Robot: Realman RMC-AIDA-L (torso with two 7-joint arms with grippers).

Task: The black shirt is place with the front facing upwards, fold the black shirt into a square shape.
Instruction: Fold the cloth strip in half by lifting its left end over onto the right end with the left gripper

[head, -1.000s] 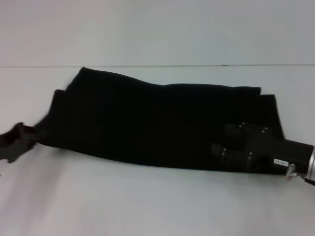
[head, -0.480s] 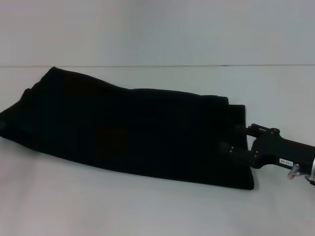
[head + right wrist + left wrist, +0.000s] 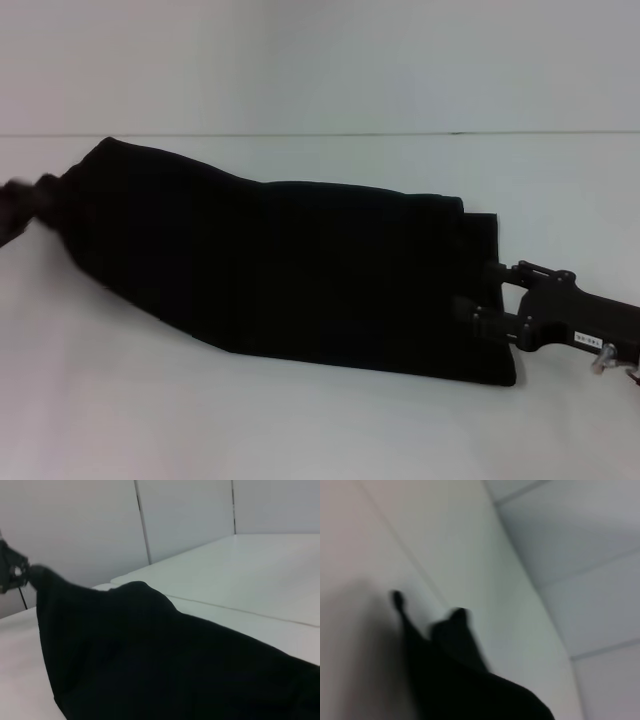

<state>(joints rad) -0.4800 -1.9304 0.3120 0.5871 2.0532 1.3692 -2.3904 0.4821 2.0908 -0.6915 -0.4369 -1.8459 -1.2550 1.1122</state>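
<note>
The right gripper (image 3: pixel 478 300) is at the near right end of the shirt (image 3: pixel 290 270), low over the table (image 3: pixel 300 420), and its two fingers (image 3: pixel 490 322) reach onto the edge of the cloth; I cannot tell if they pinch the cloth or only lie over it. The left gripper (image 3: pixel 25 205) is at the far left edge of the head view, blurred, and it pinches the left corner of the shirt, which looks pulled toward it. The shirt lies across the middle of the table as a long folded band, with the left end farther away and the right end nearer. No letters or label are visible on it. The right wrist view shows what the head view does not: the cloth (image 3: pixel 150 655) rises from the table in a soft ridge, and the left gripper (image 3: pixel 12 570) is seen at the far corner with the cloth drawn into it. The left wrist view gives only a dark blurred piece of shirt (image 3: pixel 465 685) against the pale table and wall.
</note>
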